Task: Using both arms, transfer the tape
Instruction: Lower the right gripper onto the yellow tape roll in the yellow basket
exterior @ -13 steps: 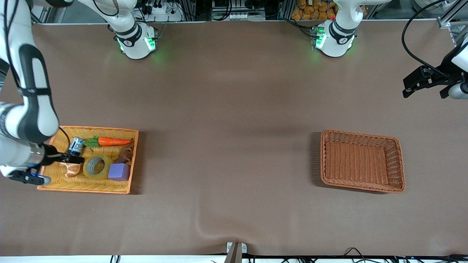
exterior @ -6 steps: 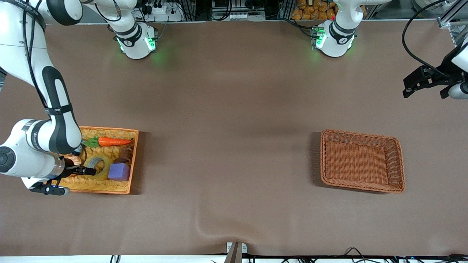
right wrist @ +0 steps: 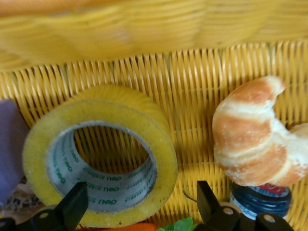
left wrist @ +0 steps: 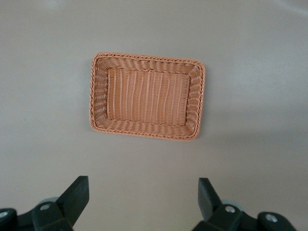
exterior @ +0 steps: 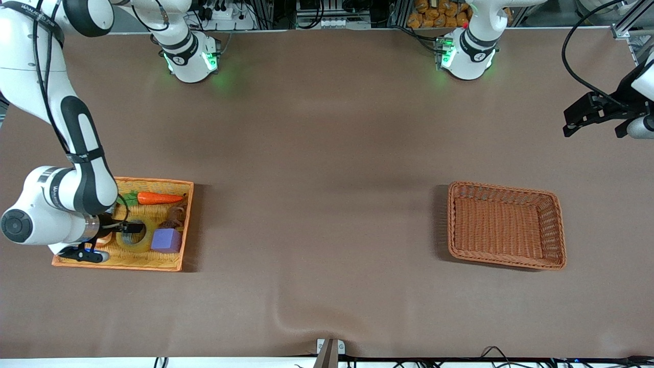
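Observation:
The yellow tape (exterior: 137, 236) lies flat in the orange-yellow basket (exterior: 153, 181) at the right arm's end of the table. My right gripper (exterior: 132, 228) is low over it and open. In the right wrist view the tape (right wrist: 98, 154) fills the left half. My right gripper (right wrist: 139, 204) has one finger in front of the roll's hole and the other outside its wall. My left gripper (exterior: 592, 118) waits high by the left arm's end of the table. It is open and empty, and it (left wrist: 143, 192) looks down on the brown basket (left wrist: 144, 57).
The orange-yellow basket also holds a purple cube (exterior: 166, 240) beside the tape, a carrot (exterior: 159, 198), a croissant (right wrist: 255, 139) and a blue-lidded can (right wrist: 262, 197). The brown wicker basket (exterior: 506, 190) stands empty toward the left arm's end.
My right arm stayed over the orange-yellow basket and its gripper moved down toward the tape. The left arm has not moved.

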